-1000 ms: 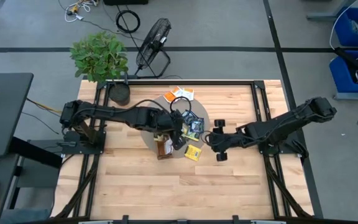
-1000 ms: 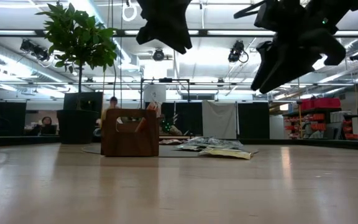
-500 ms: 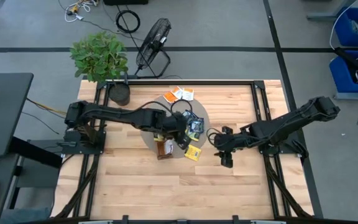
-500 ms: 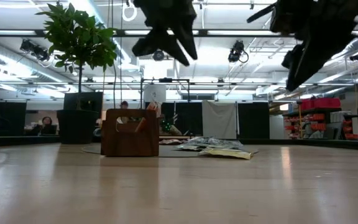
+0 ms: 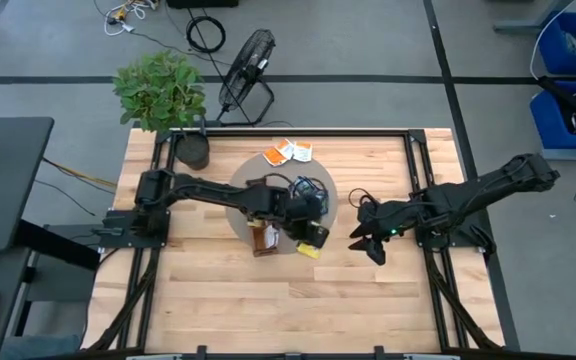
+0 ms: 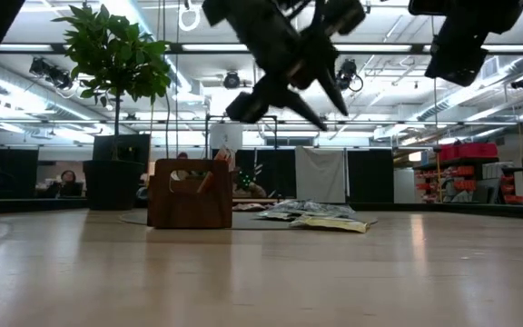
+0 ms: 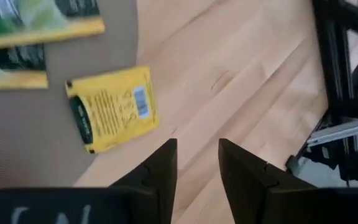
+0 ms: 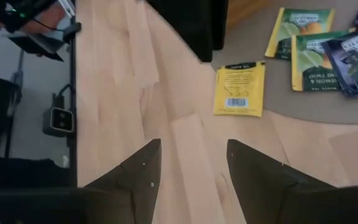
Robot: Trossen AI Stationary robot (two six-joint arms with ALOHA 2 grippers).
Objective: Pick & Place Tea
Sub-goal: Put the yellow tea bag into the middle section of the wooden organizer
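A flat yellow paper tea sachet (image 7: pixel 112 108) is seen at the grey round mat's (image 7: pixel 30 143) edge on the plank table (image 5: pixel 368 290). The left gripper (image 7: pixel 196 163) hovers slightly parted, empty; the right gripper (image 8: pixel 191 165) is spread, empty.

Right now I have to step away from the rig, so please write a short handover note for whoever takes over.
Left gripper: open, empty, above the yellow sachet at the mat edge.
Right gripper: open, empty, over bare table to the mat's right.
Sachets: most lie loose on the mat beside the tray; orange ones lie behind it.
Left: picking and placing the loose sachets.
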